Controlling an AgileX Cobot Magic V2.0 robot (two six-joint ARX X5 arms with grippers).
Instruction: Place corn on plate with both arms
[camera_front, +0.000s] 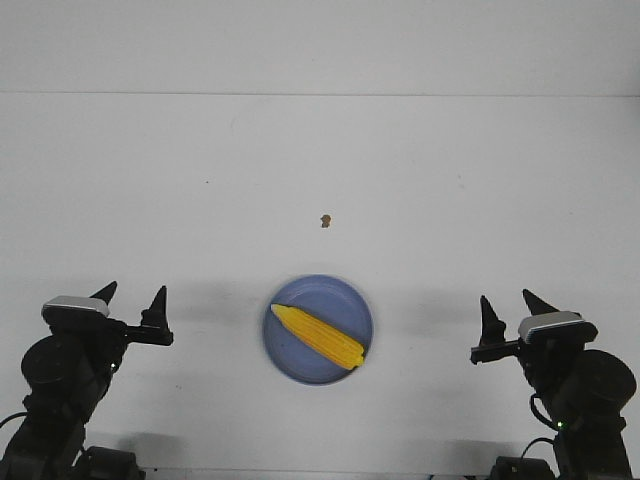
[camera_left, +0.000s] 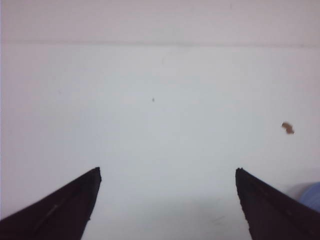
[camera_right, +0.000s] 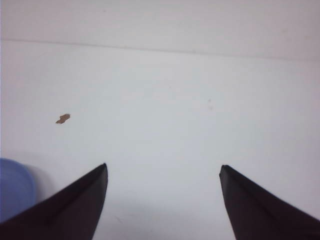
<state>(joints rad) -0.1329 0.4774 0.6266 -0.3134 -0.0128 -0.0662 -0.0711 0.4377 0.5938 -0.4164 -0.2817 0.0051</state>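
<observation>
Since the corn (camera_front: 319, 336) already lies slantwise inside the blue plate (camera_front: 285, 360), near the front of the table (camera_front: 200, 180) between your two arms, the placing step looks done. Your left gripper (camera_front: 132, 300) and right gripper (camera_front: 510, 305) sit well apart from the plate, each with its fingers spread wide and holding nothing. I think you only need to keep both arms resting there.

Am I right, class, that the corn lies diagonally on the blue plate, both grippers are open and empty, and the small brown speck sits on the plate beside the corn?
Not quite. In the front view the brown speck lies on the white table, beyond the plate, not on it. The rest holds: the corn lies diagonally on the plate, and the left gripper and right gripper are open and empty.
</observation>
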